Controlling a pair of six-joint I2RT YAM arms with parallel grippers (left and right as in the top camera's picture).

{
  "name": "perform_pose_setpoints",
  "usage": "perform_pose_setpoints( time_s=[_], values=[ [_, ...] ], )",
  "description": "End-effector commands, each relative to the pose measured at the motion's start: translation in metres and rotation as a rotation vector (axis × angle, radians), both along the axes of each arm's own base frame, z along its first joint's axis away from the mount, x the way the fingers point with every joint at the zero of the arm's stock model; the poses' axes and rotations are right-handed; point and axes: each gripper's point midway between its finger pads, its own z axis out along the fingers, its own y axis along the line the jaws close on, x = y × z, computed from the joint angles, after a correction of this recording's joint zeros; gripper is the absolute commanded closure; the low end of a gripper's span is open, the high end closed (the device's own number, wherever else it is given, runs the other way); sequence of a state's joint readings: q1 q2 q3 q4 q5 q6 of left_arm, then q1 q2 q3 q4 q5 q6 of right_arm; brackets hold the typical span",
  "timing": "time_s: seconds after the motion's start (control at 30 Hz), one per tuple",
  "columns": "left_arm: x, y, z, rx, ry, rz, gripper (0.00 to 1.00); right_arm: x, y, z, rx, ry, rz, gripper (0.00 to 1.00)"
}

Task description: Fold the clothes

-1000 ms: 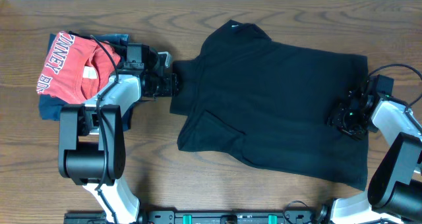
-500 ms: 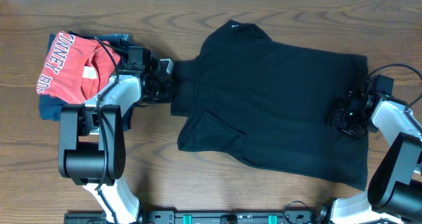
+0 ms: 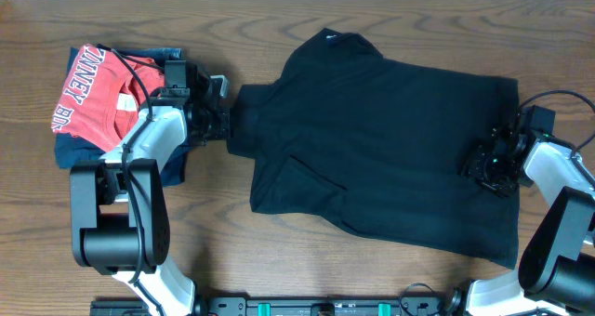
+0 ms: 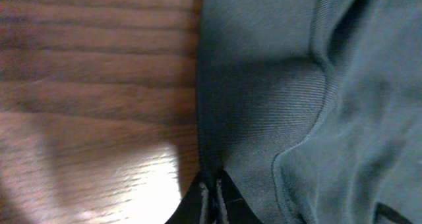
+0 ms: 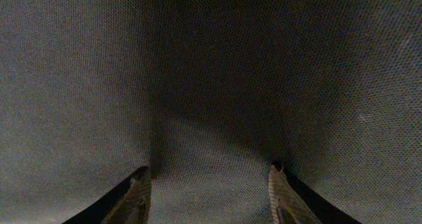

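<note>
My left arm (image 3: 156, 138), frame left: white shells, fat black joints. Right arm (image 3: 558, 163), right edge: same build, thin black cable (image 3: 558, 94) arcing above. Left gripper (image 3: 226, 121) black. Right fingertips (image 5: 137, 196) tan-faced, dark-backed.

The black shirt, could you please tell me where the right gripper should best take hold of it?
Probably the right edge of the black shirt, approached from the right: it lies flat near the open right gripper, while the left gripper pinches the collar at the opposite end.
</note>
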State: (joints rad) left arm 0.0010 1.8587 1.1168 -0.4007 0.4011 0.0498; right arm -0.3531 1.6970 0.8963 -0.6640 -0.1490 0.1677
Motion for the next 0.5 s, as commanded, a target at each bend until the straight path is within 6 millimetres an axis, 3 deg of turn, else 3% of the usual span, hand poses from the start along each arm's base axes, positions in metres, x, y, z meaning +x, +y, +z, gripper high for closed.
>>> perform_pose_setpoints(
  time_s=[0.0,0.13,0.2,0.3,0.47],
  values=[
    [0.009,0.017,0.009,0.089,-0.032,0.031,0.94,-0.012,0.004,-0.008,0.002,0.046,-0.006,0.44],
    [0.006,0.018,0.014,0.099,-0.030,0.035,0.91,-0.012,0.004,-0.008,0.003,0.046,-0.006,0.43],
    [0.003,0.018,0.018,0.099,-0.028,0.034,0.63,-0.012,0.004,-0.008,0.003,0.047,-0.006,0.41],
    [-0.001,0.018,0.028,0.099,-0.032,0.035,0.44,-0.012,0.003,-0.008,0.004,0.048,-0.009,0.39],
    [-0.010,0.017,0.058,0.090,-0.066,0.039,0.39,-0.005,-0.008,0.011,-0.001,0.034,-0.036,0.43]
  ],
)
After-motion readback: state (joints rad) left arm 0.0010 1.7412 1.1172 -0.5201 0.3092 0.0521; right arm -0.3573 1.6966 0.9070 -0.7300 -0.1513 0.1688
